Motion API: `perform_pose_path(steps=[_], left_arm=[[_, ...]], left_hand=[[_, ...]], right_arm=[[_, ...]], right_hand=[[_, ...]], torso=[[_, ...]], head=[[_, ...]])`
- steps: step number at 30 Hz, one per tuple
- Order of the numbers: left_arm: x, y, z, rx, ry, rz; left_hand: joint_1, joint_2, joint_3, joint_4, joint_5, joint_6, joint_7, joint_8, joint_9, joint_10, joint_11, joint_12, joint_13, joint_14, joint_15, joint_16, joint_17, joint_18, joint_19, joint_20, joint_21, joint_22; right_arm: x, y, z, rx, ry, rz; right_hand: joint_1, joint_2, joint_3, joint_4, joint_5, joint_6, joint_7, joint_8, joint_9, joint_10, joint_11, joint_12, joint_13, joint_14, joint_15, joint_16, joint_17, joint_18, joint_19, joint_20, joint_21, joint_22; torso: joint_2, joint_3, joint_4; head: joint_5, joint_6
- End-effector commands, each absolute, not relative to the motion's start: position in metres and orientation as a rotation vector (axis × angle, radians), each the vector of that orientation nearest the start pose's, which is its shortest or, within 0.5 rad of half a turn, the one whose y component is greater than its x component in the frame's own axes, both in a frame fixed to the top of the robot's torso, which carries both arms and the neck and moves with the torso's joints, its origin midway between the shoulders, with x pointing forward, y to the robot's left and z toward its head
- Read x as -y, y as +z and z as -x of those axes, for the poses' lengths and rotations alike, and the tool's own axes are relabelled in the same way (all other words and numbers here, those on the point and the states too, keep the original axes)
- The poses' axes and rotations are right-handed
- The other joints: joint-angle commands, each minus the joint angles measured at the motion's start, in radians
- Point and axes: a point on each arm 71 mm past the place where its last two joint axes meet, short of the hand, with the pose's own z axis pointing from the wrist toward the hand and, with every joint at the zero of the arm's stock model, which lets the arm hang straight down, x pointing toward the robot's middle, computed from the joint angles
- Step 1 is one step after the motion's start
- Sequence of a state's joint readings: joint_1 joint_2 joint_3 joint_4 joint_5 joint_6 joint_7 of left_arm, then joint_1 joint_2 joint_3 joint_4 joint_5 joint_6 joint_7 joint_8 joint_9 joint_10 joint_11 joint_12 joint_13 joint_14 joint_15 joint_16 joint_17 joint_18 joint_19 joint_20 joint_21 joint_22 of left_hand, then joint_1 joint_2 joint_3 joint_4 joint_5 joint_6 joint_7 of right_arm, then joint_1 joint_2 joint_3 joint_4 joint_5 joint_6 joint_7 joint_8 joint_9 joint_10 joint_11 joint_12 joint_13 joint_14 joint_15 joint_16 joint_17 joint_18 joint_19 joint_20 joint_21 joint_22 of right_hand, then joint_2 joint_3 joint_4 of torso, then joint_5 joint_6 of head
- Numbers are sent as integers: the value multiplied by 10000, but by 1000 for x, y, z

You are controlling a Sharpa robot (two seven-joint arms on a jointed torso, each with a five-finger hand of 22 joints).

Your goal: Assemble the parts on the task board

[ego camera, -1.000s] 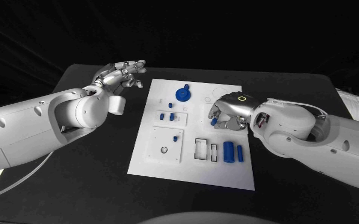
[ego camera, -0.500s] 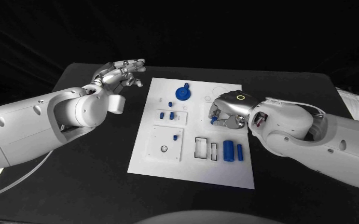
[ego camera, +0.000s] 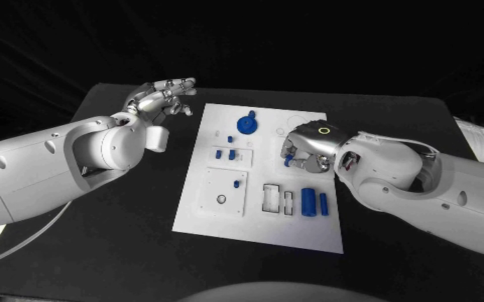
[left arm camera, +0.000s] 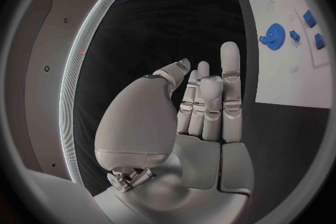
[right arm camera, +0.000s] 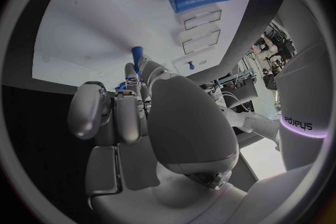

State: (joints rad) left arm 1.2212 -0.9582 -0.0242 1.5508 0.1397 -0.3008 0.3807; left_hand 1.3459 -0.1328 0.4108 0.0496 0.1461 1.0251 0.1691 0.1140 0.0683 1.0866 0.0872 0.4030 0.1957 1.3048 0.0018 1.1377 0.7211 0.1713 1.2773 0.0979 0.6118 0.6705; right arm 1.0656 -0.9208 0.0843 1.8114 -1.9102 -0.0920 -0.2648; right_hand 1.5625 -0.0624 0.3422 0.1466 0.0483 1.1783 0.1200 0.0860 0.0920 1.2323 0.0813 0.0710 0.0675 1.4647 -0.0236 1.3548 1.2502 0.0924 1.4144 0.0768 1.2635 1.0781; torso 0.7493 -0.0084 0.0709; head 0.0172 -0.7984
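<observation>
Our right hand (ego camera: 308, 152) pinches a small blue peg (right arm camera: 136, 52) just above the task board (ego camera: 303, 232) — carrying it, we judge, toward a socket. Next comes aligning it upright over its hole. Our left hand (ego camera: 161, 99), fingers spread and holding nothing, hovers over the bench (ego camera: 121, 246).

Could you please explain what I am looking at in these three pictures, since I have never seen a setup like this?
It is a robot with two white arms, each ending in a silver robot hand, working at a black table. The wide picture comes from a camera on its head, looking down. The two round pictures come from cameras at each wrist, behind that hand. On the table lies a white board carrying small blue parts, such as a gear and two cylinders. The left hand is off the board, fingers apart, holding nothing. The right hand is over the board, pinching a small blue peg at its fingertips.
</observation>
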Motion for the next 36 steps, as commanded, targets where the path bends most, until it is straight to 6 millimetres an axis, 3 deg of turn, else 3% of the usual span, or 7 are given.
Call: perform_pose_path(steps=[1, 16, 19, 24, 25, 30, 36], left_arm=[[-261, -162, -489, -13121, -15323, 12746], [-262, -162, -489, -13095, -15275, 12757], [-262, -162, -489, -13092, -15274, 12755], [-261, -162, -489, -13082, -15274, 12749], [-261, -162, -489, -13084, -15282, 12745], [-258, -163, -490, -13121, -15349, 12729], [-253, -163, -490, -13177, -15445, 12706]], left_hand=[[30, 4, -30, -7, -6, -52, -12, 64, -5, -59, -17, 34, 12, -65, 0, -27, -12, 100, 43, 15, -33, -16], [30, 4, -30, -7, -6, -52, -12, 64, -5, -59, -17, 34, 12, -65, 0, -27, -12, 100, 43, 15, -33, -16], [30, 4, -30, -7, -6, -52, -12, 64, -5, -59, -17, 34, 12, -65, 0, -27, -12, 100, 43, 15, -33, -16], [25, -8, -41, -16, -8, -132, 11, 45, -17, -122, 1, 73, 22, -68, 9, -17, -19, 100, 47, 21, -41, -19], [25, -8, -42, -17, -8, -136, 12, 44, -17, -125, 2, 75, 22, -69, 9, -17, -20, 100, 47, 21, -42, -19], [24, -7, -42, -16, -8, -142, 14, 43, -18, -128, 3, 78, 23, -69, 10, -17, -22, 99, 47, 22, -42, -20], [23, -5, -42, -16, -7, -145, 16, 43, -18, -132, 4, 82, 24, -68, 11, -13, -16, 99, 47, 23, -43, -20]], right_arm=[[156, -174, -416, -15970, 4893, 5505], [157, -156, -409, -15802, 5260, 5257], [152, -147, -404, -15718, 5565, 5216], [135, -134, -395, -15432, 6311, 5291], [131, -133, -393, -15383, 6466, 5332], [104, -133, -386, -15205, 7263, 5644], [73, -147, -378, -15256, 8102, 5972]], right_hand=[[-58, -120, 339, -255, 32, 12, 32, -33, 16, 343, -264, -36, 12, 509, -51, 47, 17, 26, 14, -70, 40, 13], [-218, -192, 572, -363, 30, 58, 43, -61, 35, 388, -255, -62, 20, 507, -42, 56, 18, 26, 13, -64, 52, 27], [-330, -242, 683, -419, 28, 88, 40, -73, 48, 405, -256, -70, 22, 507, -41, 66, 28, 26, 13, -66, 62, 42], [-386, -275, 706, -432, 29, 91, 43, -82, 51, 403, -253, -74, 22, 505, -39, 62, 20, 26, 11, -66, 62, 42], [-396, -279, 712, -435, 30, 90, 45, -84, 52, 400, -252, -76, 21, 505, -39, 62, 19, 26, 10, -66, 60, 40], [-428, -290, 745, -452, 34, 83, 52, -97, 52, 386, -247, -84, 18, 504, -37, 60, 16, 28, 5, -65, 54, 30], [-449, -290, 798, -484, 39, 72, 60, -113, 52, 369, -241, -89, 15, 503, -32, 60, 13, 31, -2, -62, 45, 15]], torso=[[0, 3, 4], [-8, -8, 6], [1, 1, -4], [-1, -23, 61], [-5, -35, 77], [4, -19, 62], [7, -14, 55]], head=[[7, -1], [36, -6], [107, 20], [143, 14], [167, 14], [378, -12], [830, -107]])
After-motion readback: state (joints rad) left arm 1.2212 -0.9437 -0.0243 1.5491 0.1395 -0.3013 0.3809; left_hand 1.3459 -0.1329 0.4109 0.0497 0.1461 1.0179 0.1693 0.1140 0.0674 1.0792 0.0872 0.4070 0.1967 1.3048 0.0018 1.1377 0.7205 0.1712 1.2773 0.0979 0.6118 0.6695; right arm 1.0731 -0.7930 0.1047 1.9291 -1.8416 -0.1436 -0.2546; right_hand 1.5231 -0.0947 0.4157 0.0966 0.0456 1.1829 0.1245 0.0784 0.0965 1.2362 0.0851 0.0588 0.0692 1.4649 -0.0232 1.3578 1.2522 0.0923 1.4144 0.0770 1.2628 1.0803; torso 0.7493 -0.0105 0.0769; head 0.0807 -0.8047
